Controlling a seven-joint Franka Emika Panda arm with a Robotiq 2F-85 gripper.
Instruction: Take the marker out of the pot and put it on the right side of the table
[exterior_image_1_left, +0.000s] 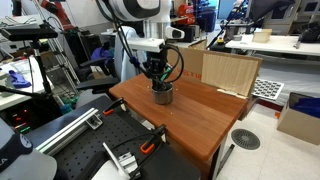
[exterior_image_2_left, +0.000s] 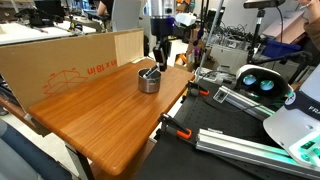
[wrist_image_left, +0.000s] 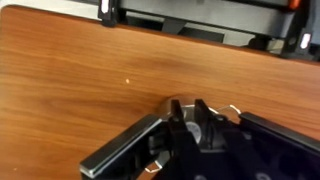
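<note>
The claw (exterior_image_1_left: 161, 80) directly over the pot (exterior_image_1_left: 162, 96) on the reddish-brown table (exterior_image_1_left: 205, 122).

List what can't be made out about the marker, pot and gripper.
1. Slim dark marker: hidden inside the small silvery metal pot in the first exterior view.
2. Black gripper: blurred and cut at the wrist view's bottom edge.

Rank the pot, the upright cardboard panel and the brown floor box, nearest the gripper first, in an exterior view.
1. pot, directly under the gripper.
2. cardboard panel, standing at the table edge.
3. brown box, on the floor beyond.
</note>
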